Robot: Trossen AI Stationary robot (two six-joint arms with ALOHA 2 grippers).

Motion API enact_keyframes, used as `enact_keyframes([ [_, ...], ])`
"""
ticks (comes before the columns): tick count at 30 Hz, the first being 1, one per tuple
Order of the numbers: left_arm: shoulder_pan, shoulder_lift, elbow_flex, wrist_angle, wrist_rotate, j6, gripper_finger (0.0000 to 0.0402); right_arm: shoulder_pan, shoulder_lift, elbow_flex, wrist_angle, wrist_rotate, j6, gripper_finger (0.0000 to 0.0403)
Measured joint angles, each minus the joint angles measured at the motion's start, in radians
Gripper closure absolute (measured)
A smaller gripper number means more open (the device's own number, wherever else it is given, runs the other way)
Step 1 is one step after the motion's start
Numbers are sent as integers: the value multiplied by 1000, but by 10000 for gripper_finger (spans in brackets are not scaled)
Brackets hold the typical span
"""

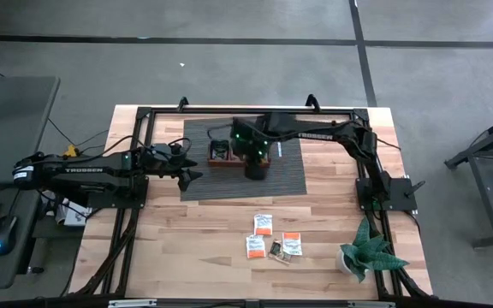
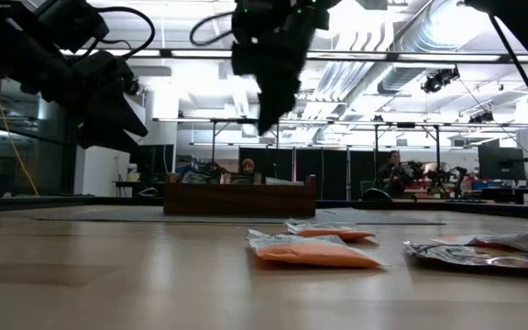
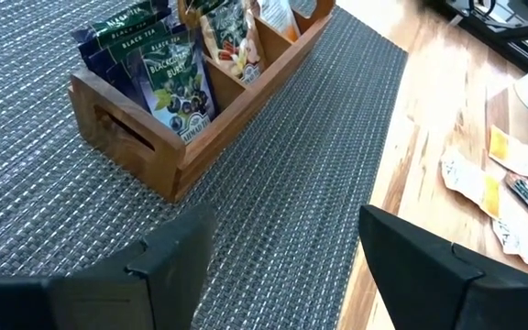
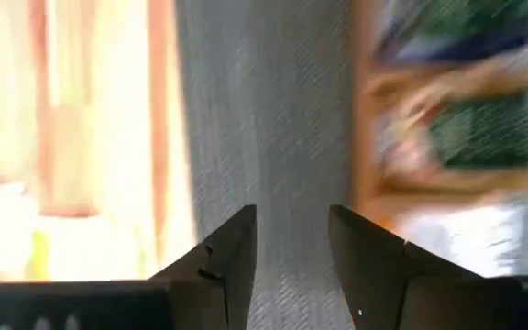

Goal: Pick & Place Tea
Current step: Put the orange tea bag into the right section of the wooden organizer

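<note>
Bench [image 1: 187, 248]: we see a pale wooden top with a dark frame round it and a grey woven mat [image 1: 285, 175] lying toward its far edge.
Tray [image 1: 216, 160]: it sits on the mat, three compartments in a row; in the left wrist view the tray [image 3: 145, 147] holds dark sachets [image 3: 177, 96] upright in its nearest compartment, with other packets in the middle one and paler ones at the far end.
Loose tea [image 1: 264, 224]: we count three orange-and-white sachets and one dark one lying flat on bare wood near the bench's front edge, right of centre, close together; in the low view they lie flat in the foreground [image 2: 314, 252].
Right gripper [image 1: 255, 167]: it hangs above the mat at the tray's right end; from the low view the right gripper [image 2: 269, 115] is well above the tray, fingers pointing down.
Right gripper state: its own wrist view shows the fingers [image 4: 232, 252] parted with only mat between them, so we read it as open and empty.
Tea to right gripper: the loose sachets lie well apart from it, toward the front edge; the tray's sachets are just beside and below it.
Left gripper [image 1: 187, 175]: it waits over the mat's left part, left of the tray, fingers [image 3: 177, 252] spread wide and empty.
Plant [image 1: 368, 252]: it stands at the bench's front right corner.
</note>
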Motion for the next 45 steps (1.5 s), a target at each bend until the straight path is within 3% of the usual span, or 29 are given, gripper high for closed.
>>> enact_keyframes([
  [5,0,0,0,0,-7,0,131,43,-30,-145,-15,-82,31,269],
  [13,0,0,0,0,-19,0,131,144,-151,-403,180,-120,171,269],
  [24,0,0,0,0,-18,-11,131,326,-211,-644,471,-49,267,269],
  [32,0,0,0,-1,-14,-14,131,370,-211,-731,605,-38,419,269],
  [45,0,0,0,-1,10,-13,131,363,-211,-734,615,-37,444,269],
])
